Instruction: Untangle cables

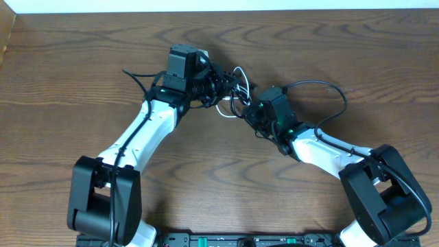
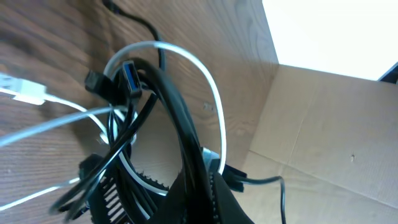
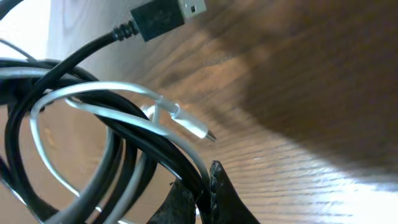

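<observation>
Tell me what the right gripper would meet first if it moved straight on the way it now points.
The black cable and white cable loop near the right gripper, but depth is unclear, so what it would meet first can't be told.

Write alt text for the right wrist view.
A black cable and a white cable loop together in a tangle over a wooden table. The black cable's USB plug juts out at the top; the white cable's small plug points right at mid-frame.

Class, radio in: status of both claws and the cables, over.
Left claw shut on thin black cable. Right claw shut on it too. Thin white cable looped through black, tangled. No obstruction seen.
</observation>
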{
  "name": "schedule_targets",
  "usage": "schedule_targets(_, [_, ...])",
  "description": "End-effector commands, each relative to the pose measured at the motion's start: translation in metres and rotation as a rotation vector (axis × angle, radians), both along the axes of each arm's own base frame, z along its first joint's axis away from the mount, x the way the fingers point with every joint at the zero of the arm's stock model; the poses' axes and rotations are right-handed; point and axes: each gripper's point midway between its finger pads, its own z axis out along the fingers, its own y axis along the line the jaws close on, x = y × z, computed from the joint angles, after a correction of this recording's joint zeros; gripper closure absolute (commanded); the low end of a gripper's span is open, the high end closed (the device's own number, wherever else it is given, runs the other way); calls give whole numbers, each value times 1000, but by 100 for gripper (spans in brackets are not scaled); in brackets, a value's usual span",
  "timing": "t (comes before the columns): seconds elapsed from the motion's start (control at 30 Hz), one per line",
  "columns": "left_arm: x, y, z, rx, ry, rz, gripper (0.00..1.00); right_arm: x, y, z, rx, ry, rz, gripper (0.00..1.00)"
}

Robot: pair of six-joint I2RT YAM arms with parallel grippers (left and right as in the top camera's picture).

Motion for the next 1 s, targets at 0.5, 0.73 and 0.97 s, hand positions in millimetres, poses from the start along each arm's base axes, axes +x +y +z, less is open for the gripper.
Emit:
schedule_targets(0.5, [24, 50, 17, 110, -240, -27, 93, -47, -93, -23, -82, 183, 430, 99])
schedule_targets(0.73, [22, 49, 17, 114, -249, -42, 92, -45, -164, -10, -482, 287, 398, 99])
schedule_targets(0.97, [16, 43, 21, 85, -267, -98, 92, -24, -211, 28, -770, 303, 343, 99])
